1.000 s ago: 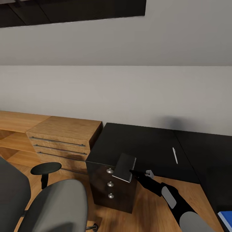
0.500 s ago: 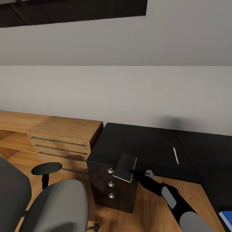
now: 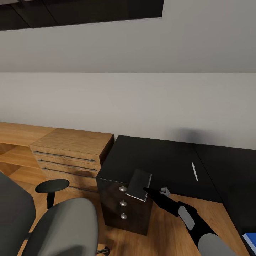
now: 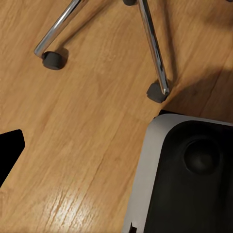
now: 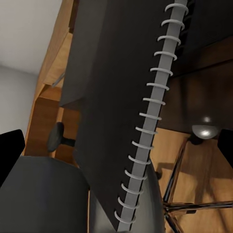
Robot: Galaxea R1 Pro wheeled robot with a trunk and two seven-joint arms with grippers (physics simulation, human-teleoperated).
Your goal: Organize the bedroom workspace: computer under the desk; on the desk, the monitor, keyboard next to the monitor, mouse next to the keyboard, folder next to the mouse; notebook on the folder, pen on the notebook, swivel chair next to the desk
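barely anything shifts from a second ago: my right gripper (image 3: 146, 190) stays open around the notebook (image 3: 139, 185) at its spiral edge, still resting on the desk (image 3: 160, 160) corner before it can travel toward the folder (image 3: 250, 239) at 4 o'clock; pen (image 3: 193, 171) waits at 2 o'clock.

right arm's stretched forward and up from the lower right, black and grey links, right gripper (image 3: 145, 191) open around the spiral notebook (image 3: 139, 185), which lies on the desk, jutting over the edge.

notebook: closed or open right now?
Closed: the notebook shows one dark cover with its spiral along one edge, resting on the desk by the open right pincer.
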